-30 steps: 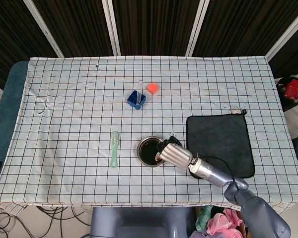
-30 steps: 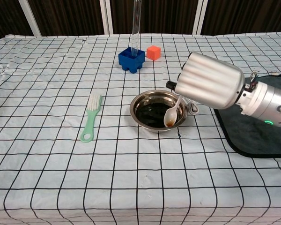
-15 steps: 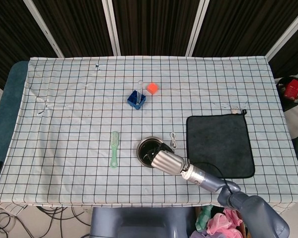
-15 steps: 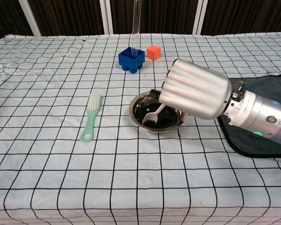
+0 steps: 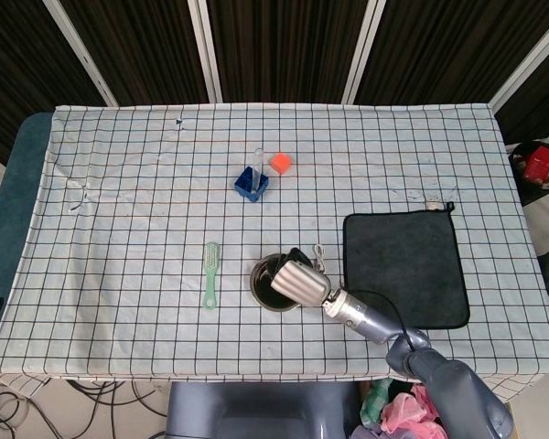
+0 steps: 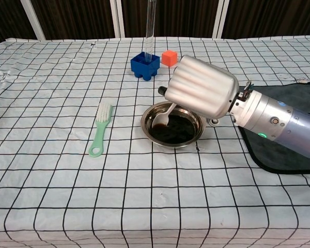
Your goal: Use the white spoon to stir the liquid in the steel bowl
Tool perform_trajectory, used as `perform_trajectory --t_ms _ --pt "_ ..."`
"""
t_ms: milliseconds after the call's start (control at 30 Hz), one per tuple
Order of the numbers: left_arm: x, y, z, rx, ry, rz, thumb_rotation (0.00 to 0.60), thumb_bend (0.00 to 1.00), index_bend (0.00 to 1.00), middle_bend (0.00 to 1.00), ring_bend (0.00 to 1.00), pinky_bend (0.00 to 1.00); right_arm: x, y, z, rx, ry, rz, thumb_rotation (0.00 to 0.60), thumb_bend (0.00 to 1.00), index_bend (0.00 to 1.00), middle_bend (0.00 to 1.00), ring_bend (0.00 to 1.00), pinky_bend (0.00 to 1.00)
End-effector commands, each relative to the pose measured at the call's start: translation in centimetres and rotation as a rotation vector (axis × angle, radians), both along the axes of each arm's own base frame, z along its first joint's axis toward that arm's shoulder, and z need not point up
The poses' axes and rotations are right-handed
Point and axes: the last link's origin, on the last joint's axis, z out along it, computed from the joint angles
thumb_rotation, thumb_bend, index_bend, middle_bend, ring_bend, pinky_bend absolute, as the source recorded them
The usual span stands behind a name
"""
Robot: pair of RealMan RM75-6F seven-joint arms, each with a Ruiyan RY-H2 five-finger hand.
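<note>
Right hand [image 6: 201, 93], fingers gripping the white spoon [image 6: 163, 117], slants it down-left into the steel bowl [image 6: 195, 135] at frame centre.

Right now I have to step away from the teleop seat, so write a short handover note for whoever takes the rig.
Right robot hand: holds the white spoon over the steel bowl, spoon tip in the dark liquid on the bowl's left side.
Left robot hand: not in view in either camera.
Bowl sits on the checked cloth, beside the dark mat; green brush lies to its left, untouched.
Done: spoon picked up and in the liquid.
Left: carry on stirring, then set the spoon down.
</note>
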Motion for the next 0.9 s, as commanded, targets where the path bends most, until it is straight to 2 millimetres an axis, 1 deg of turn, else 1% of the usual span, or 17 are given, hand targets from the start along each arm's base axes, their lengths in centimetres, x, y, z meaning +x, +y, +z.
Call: perform_trajectory --t_ms 33,233,533,733,900 --pt "0.0 0.0 0.0 0.000 0.000 0.000 0.600 0.24 0.10 0.03 0.00 0.00 -0.1 -0.9 0.3 -0.024 -0.001 -0.024 0.600 0.43 0.81 0.84 1.00 1.00" --pt "0.0 0.0 0.0 0.001 0.000 0.001 0.600 0.24 0.10 0.03 0.00 0.00 -0.8 -1.6 1.2 -0.049 0.002 -0.041 0.600 0.43 0.81 0.84 1.00 1.00" --pt "0.1 0.0 -0.1 0.002 0.001 0.001 0.600 0.24 0.10 0.03 0.00 0.00 -1.9 -0.3 2.2 -0.014 -0.007 -0.004 0.600 0.43 0.81 0.84 1.00 1.00" --pt "0.2 0.0 -0.2 0.000 0.002 0.000 0.600 0.24 0.10 0.03 0.00 0.00 -1.5 0.5 2.6 0.008 -0.054 0.010 0.600 0.43 0.81 0.84 1.00 1.00" --pt "0.1 0.0 -0.3 -0.002 0.003 0.001 0.600 0.24 0.10 0.03 0.00 0.00 -1.0 0.7 3.1 0.009 -0.095 0.005 0.600 0.43 0.81 0.84 1.00 1.00"
